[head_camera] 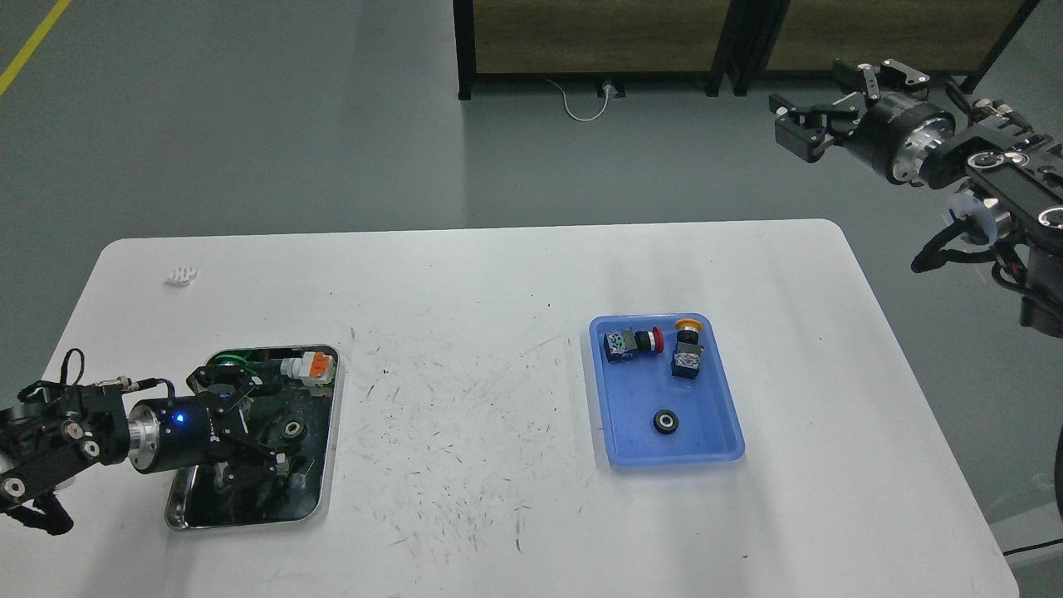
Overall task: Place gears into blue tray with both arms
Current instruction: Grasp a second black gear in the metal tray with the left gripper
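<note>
One gear (665, 422), black with a silvery centre, lies in the near part of the blue tray (721, 432). A second gear (293, 428) lies in the steel tray (249, 522) at the left. My left gripper (267, 422) hangs low over the steel tray with its fingers spread, its tips just left of that gear and nothing visibly held. My right gripper (818, 106) is high in the air beyond the table's far right corner, fingers apart and empty.
Two push-button switches, one red-capped (631, 341) and one orange-capped (688, 349), lie in the far part of the blue tray. The steel tray also holds an orange-and-white part (309, 365) and a green part (226, 360). A small white piece (181, 275) sits far left.
</note>
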You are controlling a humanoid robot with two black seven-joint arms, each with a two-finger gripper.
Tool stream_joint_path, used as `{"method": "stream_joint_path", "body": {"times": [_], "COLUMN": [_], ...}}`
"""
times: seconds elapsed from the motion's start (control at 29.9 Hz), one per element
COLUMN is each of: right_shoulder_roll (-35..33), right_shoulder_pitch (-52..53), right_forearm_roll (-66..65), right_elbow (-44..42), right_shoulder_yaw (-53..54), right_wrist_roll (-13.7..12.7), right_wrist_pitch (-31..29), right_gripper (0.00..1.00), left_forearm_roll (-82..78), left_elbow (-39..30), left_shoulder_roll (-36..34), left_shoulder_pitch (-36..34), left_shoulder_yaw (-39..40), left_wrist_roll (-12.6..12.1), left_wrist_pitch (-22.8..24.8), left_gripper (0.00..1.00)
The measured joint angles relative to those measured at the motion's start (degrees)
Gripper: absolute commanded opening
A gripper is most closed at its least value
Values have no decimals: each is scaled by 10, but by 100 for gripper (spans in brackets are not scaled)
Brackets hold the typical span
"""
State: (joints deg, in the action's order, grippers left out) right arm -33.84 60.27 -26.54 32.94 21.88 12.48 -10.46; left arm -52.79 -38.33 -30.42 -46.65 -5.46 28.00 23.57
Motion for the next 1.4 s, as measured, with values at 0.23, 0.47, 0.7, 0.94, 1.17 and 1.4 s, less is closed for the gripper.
{"method": "stream_joint_path", "body": {"times": [0.23,0.47,0.7,0.94,1.17,1.4], "right_shoulder_roll": [0,0,0,1,0,-1], "right_shoulder_pitch": [0,0,0,0,-1,-2], "right_forearm_roll": [0,0,-1,-1,-1,-1], "right_elbow": [0,0,0,0,0,0], "right_shoulder_yaw": [-1,-1,-2,-2,-3,-3], "right_wrist_roll": [0,0,0,0,0,0], "right_wrist_pitch": [0,0,0,1,2,3], "right_gripper": [88,88,88,88,88,88], "left_forearm_roll": [1,1,1,1,0,0], "left_elbow": [0,3,21,24,25,27], "left_shoulder_roll": [-2,-3,2,8,19,21], "left_shoulder_pitch": [0,0,0,-2,-3,-3], "left_shoulder_yaw": [0,-1,-1,-1,-1,-2], "left_wrist_roll": [0,0,0,0,0,0], "left_wrist_pitch": [5,16,32,38,38,41], "left_gripper": [60,61,61,61,57,48]}}
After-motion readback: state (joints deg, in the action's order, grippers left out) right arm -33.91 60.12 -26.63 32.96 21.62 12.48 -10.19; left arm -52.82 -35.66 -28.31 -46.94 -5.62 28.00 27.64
